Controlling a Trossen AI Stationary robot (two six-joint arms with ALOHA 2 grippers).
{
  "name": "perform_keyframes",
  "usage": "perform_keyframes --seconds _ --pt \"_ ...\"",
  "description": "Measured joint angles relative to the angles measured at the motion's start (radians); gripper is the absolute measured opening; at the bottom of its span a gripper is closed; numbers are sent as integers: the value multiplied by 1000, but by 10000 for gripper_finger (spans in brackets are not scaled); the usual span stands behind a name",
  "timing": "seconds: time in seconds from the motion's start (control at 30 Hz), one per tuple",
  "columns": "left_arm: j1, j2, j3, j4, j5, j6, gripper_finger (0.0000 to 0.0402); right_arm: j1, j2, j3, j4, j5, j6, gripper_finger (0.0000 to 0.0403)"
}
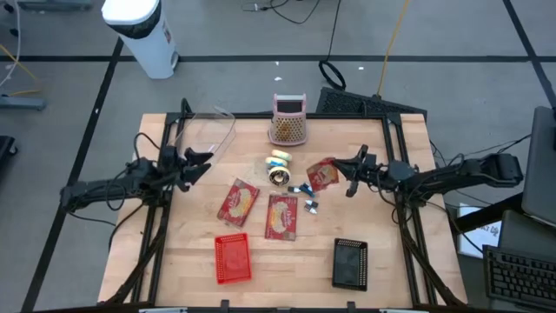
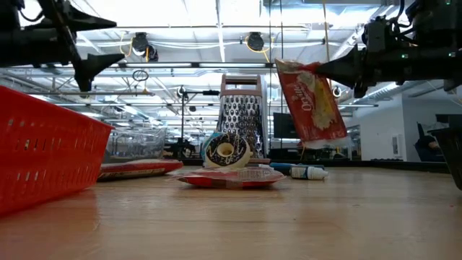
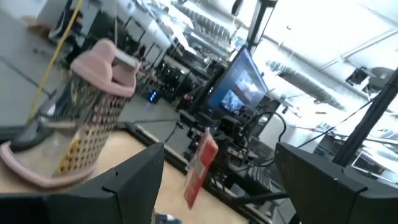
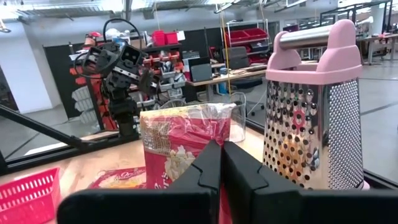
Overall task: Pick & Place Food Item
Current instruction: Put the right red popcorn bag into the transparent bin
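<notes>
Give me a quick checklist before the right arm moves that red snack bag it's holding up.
1. Right gripper shut on the snack bag: ok.
2. Bag lifted off the table: ok, it hangs in the air in the low view.
3. Bag apart from the grater: ok.
4. Left gripper open, empty and away from the bag: ok.
5. Red basket empty: ok.
6. Hold secure for travel: cannot tell; the bag is pinched near its top edge and hangs tilted.
</notes>
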Motion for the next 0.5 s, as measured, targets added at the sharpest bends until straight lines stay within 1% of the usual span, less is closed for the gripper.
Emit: perform_keyframes --seconds 0.1,0.2,0.33,0.5 --pt "-10 132 22 42 -2 -7 310 0 28 12 19 0 -7 0" --pt "-24 310 89 62 -8 19 310 0 71 54 17 0 -19 0" --pt "-33 575 240 61 11 85 310 4 157 128 0 -3 -42 0" --pt "-36 872 464 46 114 195 310 5 267 216 -75 -4 -51 0"
